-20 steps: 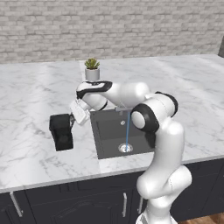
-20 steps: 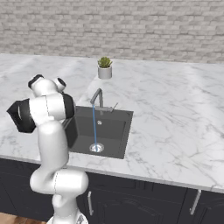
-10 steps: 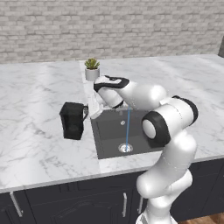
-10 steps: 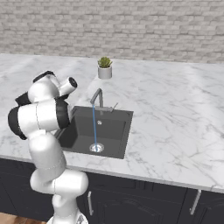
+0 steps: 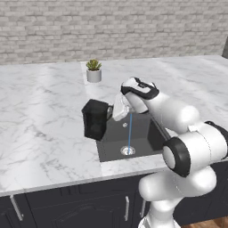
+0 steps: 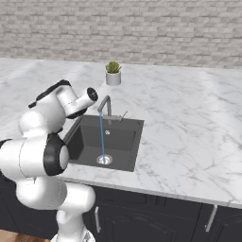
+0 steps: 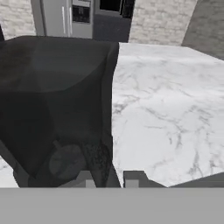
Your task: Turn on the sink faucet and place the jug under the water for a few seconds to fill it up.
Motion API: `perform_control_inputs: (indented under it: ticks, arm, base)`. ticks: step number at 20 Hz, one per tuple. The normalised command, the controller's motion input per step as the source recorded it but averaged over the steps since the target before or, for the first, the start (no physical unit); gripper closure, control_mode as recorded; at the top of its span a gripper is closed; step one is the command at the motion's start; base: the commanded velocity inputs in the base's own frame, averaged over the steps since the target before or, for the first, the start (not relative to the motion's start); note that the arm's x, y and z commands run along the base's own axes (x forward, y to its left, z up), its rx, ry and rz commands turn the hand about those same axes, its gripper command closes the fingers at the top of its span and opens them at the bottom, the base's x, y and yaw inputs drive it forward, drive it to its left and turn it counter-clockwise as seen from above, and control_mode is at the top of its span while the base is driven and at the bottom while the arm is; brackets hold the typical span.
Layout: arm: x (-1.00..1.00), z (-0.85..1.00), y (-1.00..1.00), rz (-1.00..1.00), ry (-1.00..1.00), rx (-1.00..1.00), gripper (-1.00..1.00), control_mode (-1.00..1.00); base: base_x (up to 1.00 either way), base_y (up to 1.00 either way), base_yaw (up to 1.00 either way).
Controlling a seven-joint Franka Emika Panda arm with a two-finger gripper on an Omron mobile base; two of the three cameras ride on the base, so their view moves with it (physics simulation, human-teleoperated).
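Observation:
The black boxy jug [image 5: 95, 119] hangs in the air over the sink's left rim, a short way left of the water [image 5: 130, 132]. My gripper [image 5: 110, 113] is shut on the handle on its right side. In the hand view the jug [image 7: 57, 100] looms dark on the left, with my gripper [image 7: 109, 179] at its edge. The thin blue water [image 6: 101, 137] runs straight down from the grey faucet [image 6: 105, 104] to the drain of the dark sink [image 6: 134, 149]. From the left base, my arm hides the faucet above the sink [image 5: 144, 138].
A white pot with a green plant [image 5: 93, 71] stands on the marble counter behind the sink; it is also in the right base view [image 6: 113, 74]. Marble counter [image 5: 40, 116] spreads wide on both sides, with a brick wall behind.
My gripper has carried the jug up off the counter and to the right, from well left of the sink to its left rim. The water keeps running.

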Motion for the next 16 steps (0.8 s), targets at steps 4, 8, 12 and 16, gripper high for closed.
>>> perform_control_inputs:
  ticks: [4,8,12,16]
  arm:
    - [-0.67,0.05,-1.00,-0.14,0.00,0.05,1.00,-1.00]
    - [-0.53,-0.05,-1.00,-0.15,0.00,0.08,1.00,-1.00]
    - [-0.19,-0.17,-0.97,-0.13,0.00,0.07,1.00,-1.00]
    - [0.03,-0.19,-0.74,-0.03,-0.01,0.04,1.00,-1.00]
  base:
    - [0.00,0.00,0.00]
    - [0.00,0.00,0.00]
    - [0.00,0.00,0.00]
    - [0.00,0.00,0.00]
